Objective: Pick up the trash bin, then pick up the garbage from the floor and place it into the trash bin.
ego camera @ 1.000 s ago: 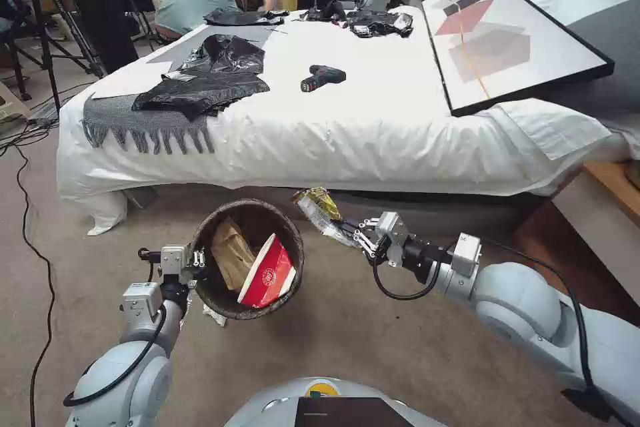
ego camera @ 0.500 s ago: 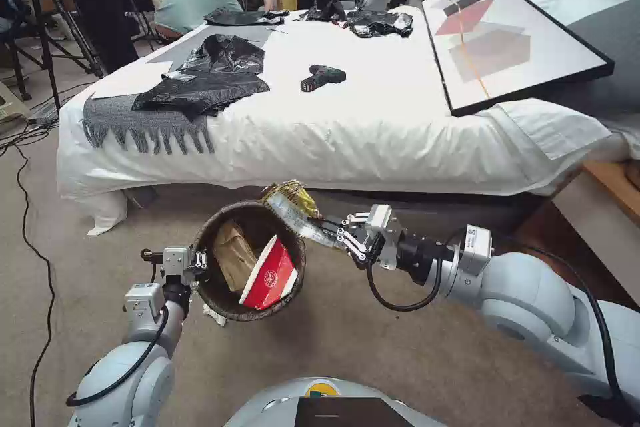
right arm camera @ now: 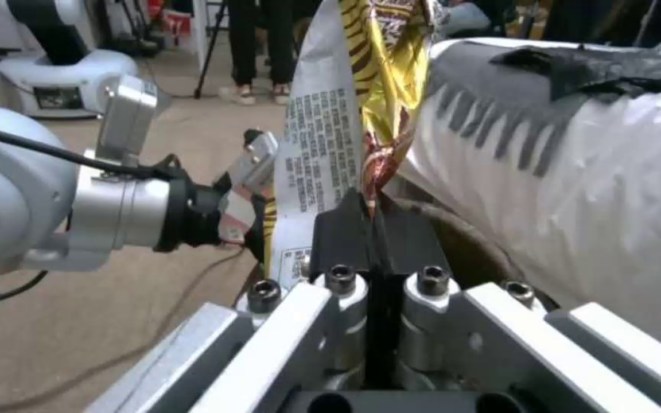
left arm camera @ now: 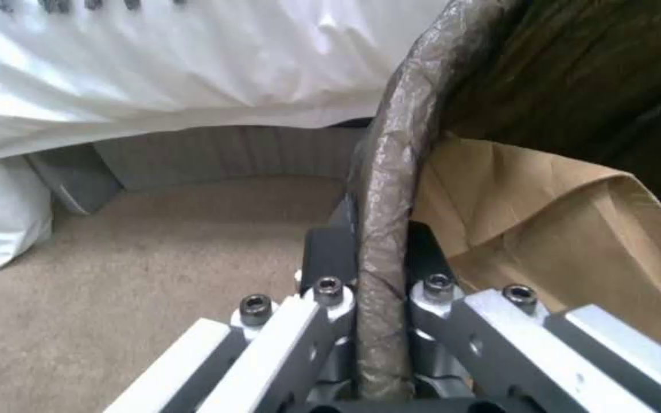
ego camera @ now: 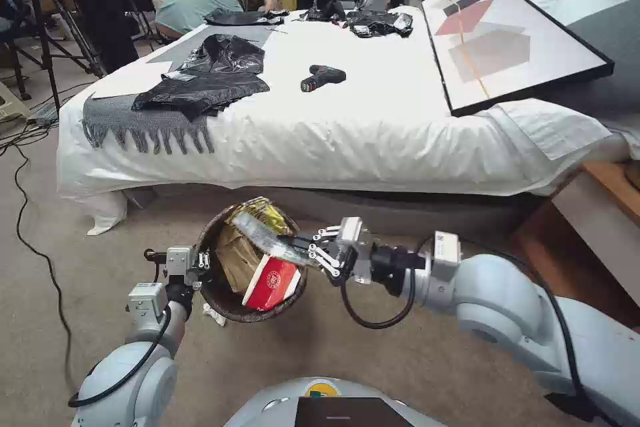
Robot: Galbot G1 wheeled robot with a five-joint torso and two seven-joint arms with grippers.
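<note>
One gold-and-yellow snack wrapper (ego camera: pixel 267 230) hangs over the mouth of the trash bin (ego camera: pixel 220 297), pinched at its tail by the right gripper (ego camera: pixel 308 255), whose jaws are pressed fully together on the foil in the right wrist view. The bin is held off the carpet (ego camera: pixel 373 353) by the left gripper (ego camera: pixel 200 265), its jaws clamped tight on the bag-covered rim (left arm camera: pixel 392 172), as the left wrist view shows. Inside the bin lie a brown paper bag (ego camera: pixel 235 255) and a red-and-white carton (ego camera: pixel 270 280) that stands tilted, its edge near the rim. The risk, as I judge it, is that the long, light wrapper lands on the carton or the rim and slides out, or clings to the gripper pads on release; the one-sided rim hold could also let the bin tip. A scrap of white tissue (ego camera: pixel 213 315) lies on the carpet just under the bin. Beyond stands the bed (ego camera: pixel 347 140), carrying black plastic bags (ego camera: pixel 207 80), a drill (ego camera: pixel 323 77) and a framed picture (ego camera: pixel 513 40); none of it blocks the drop.
</note>
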